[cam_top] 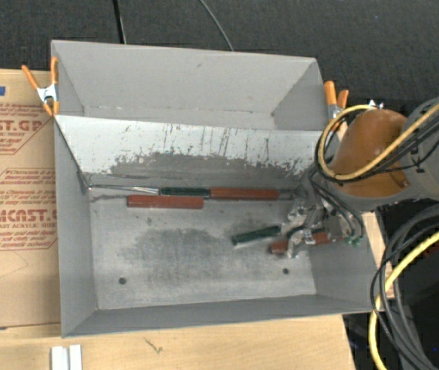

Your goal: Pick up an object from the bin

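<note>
My gripper is low at the right end of the bin floor, under the orange wrist cover. A slim dark green-handled tool lies just left of it, its right end touching or running under the gripper. A short red-brown piece lies right at the gripper's lower left edge. Whether either thing is in its grasp I cannot tell.
Along the foot of the back wall lie a red-brown bar and a long thin tool with green and red-brown sections. The arm and its yellow and black cables hang over the bin's right rim.
</note>
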Robot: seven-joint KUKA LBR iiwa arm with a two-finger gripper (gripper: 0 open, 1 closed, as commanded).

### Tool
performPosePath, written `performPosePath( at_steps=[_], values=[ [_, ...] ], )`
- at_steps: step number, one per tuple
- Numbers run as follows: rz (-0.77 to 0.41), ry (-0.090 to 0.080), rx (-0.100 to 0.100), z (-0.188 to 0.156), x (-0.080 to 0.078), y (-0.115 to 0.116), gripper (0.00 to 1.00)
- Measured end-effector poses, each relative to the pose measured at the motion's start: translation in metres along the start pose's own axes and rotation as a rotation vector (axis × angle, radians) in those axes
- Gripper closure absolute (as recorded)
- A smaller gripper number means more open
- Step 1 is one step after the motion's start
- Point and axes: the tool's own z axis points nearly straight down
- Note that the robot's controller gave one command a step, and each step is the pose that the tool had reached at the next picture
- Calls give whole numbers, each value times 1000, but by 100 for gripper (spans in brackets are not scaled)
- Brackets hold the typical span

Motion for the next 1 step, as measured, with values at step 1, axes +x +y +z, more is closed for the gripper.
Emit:
performPosePath(
  at_steps=[1],
  values=[
    [0,0,0,0,0,0,100]
  ],
)
